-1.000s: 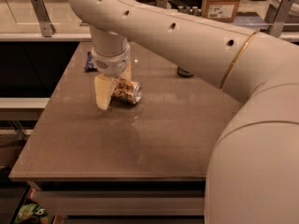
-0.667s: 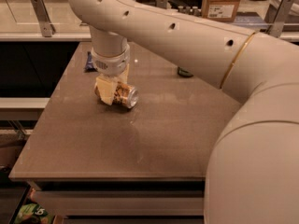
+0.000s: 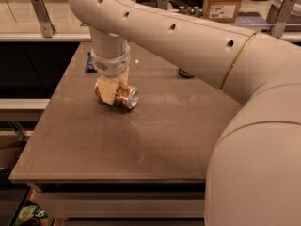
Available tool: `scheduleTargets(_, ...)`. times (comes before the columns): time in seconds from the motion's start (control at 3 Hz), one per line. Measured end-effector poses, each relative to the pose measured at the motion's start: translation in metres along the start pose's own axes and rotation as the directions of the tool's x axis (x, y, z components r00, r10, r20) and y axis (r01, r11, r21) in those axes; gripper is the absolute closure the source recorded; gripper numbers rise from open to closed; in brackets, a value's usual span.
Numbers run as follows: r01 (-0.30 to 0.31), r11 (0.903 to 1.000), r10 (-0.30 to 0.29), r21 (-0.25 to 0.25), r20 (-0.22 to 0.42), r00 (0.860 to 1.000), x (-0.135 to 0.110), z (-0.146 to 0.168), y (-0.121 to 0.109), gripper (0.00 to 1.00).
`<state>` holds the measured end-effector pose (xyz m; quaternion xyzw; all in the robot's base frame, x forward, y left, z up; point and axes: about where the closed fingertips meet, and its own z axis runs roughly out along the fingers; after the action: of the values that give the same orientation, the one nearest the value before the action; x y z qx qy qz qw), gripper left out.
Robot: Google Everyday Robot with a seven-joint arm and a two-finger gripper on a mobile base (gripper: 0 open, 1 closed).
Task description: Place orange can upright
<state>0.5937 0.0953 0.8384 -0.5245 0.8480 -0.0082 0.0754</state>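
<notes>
At the far left, a metal bracket [image 3: 42, 15] is standing on the pale counter beyond my worktop [image 3: 164, 131], and low in the left corner a colourful packet [image 3: 27, 215] is peeking out from under the worktop's front edge. A small blue object [image 3: 89, 62] is lying near the worktop's far left edge, just beside my wrist.

Next to it I am reaching straight down with my pincer [image 3: 115, 95] over the left half of the worktop. It is clenching the orange can [image 3: 128, 97], with a cream finger [image 3: 107, 89] pressing against the can's near side. The can is lying on its side, not upright, low against the worktop's surface. Its silver end is facing right and toward the front, sticking out past the pincer. I cannot tell whether the can is resting on the surface or hanging just above it.

Further right, a dark round object [image 3: 186, 73] is sitting on the worktop, half hidden behind my arm [image 3: 188, 41]. A cardboard box [image 3: 223, 4] is standing in the background beyond the worktop. My arm is sweeping across the top and filling the right side.
</notes>
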Motion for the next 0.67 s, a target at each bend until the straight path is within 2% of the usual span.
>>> scheduleTargets(0.33, 0.001, 1.0000, -0.001, 0.000, 0.001, 1.000, -0.0006, 0.0009, 0.0001, 1.00)
scheduleTargets(0.67, 0.001, 1.0000, -0.001, 0.000, 0.001, 1.000, -0.0006, 0.0010, 0.0001, 1.00)
